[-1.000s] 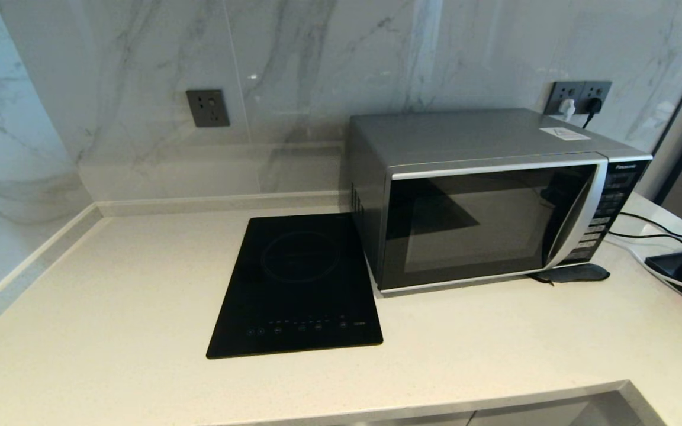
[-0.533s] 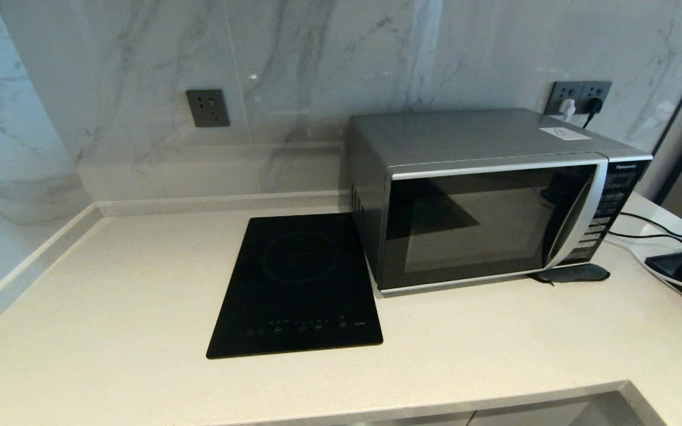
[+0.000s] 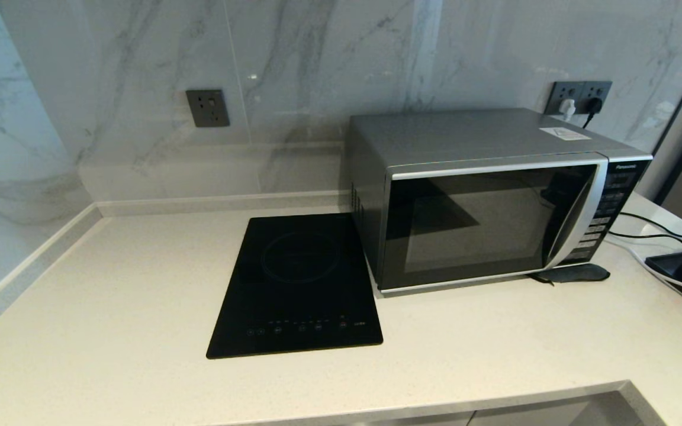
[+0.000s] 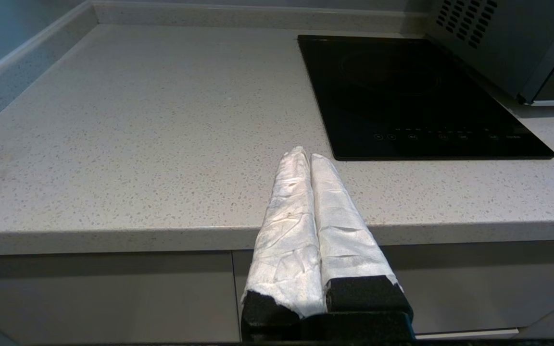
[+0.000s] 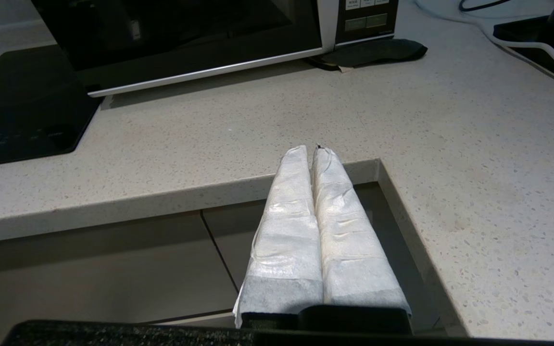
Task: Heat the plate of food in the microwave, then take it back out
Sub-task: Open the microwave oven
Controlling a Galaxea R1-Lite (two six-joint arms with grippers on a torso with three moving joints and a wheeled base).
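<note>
Boxy silver microwave (image 3: 495, 195) with dark glass door closed, right of centre in the head view, standing on the speckled beige stone counter (image 3: 110, 284). Flat black induction cooktop (image 3: 299, 284) just beside it, centre frame. Left hand (image 4: 304, 156) and right hand (image 5: 312, 153), white-wrapped fingers pressed together, both empty, hover at the counter's front edge. The plate of food appears in no view.

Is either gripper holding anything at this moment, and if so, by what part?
Nothing is held. The left gripper and the right gripper are both shut on nothing, near the counter's front edge. The microwave door is closed; no plate is visible.
</note>
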